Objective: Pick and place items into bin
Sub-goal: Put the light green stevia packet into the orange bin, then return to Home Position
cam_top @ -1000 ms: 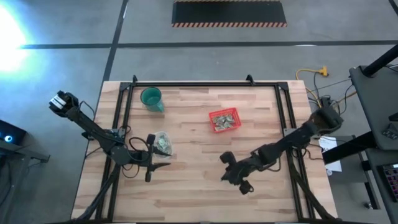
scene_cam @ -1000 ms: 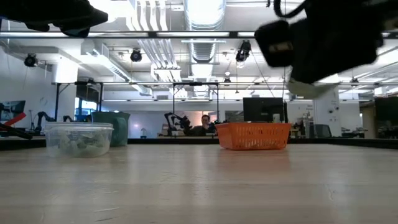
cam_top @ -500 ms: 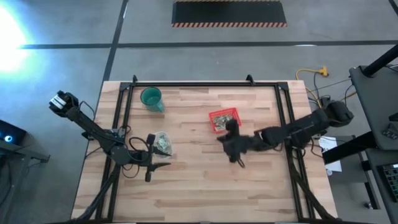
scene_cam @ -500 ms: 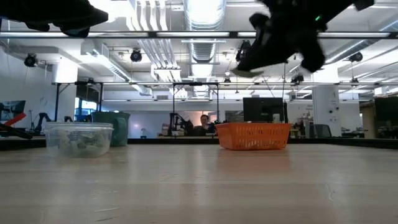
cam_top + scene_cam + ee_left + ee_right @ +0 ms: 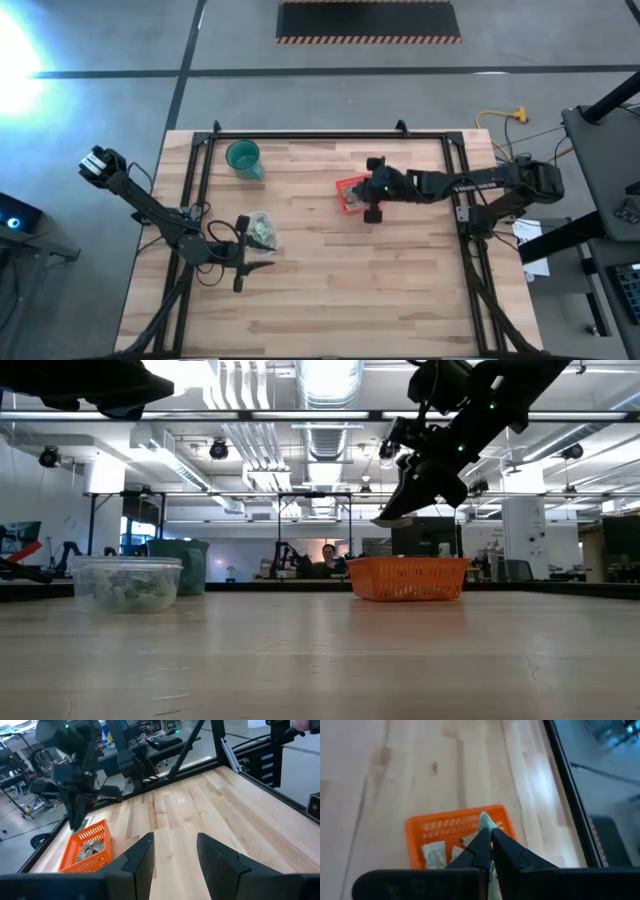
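Observation:
My right gripper (image 5: 487,832) is shut on one small pale green and white piece (image 5: 485,820) and hangs above the red basket (image 5: 455,827). From above it covers part of the basket (image 5: 350,190). Several more pieces (image 5: 434,854) lie on the basket's floor. My left gripper (image 5: 175,855) is open and waits high over the table (image 5: 262,262), beside a clear container (image 5: 262,231) holding other pale pieces. My right gripper pinches the pale piece (image 5: 484,818) between its two fingers, and one end of it sticks out past the fingertips. The fingers slant down from above (image 5: 400,510). The piece (image 5: 383,520) is lifted clear, well above the basket's rim (image 5: 407,563).
A teal round cup (image 5: 243,158) stands near the far left corner. The clear container (image 5: 125,582) sits left of centre. Black frame rails (image 5: 455,175) run along the table's sides. Bare wood (image 5: 330,290) spreads over the near half. A person (image 5: 328,560) sits far beyond the table.
My right gripper has travelled from low over the table's near middle toward the far edge and upward. It now hangs over the red basket and has stayed shut on the pale piece. The left arm has kept still.

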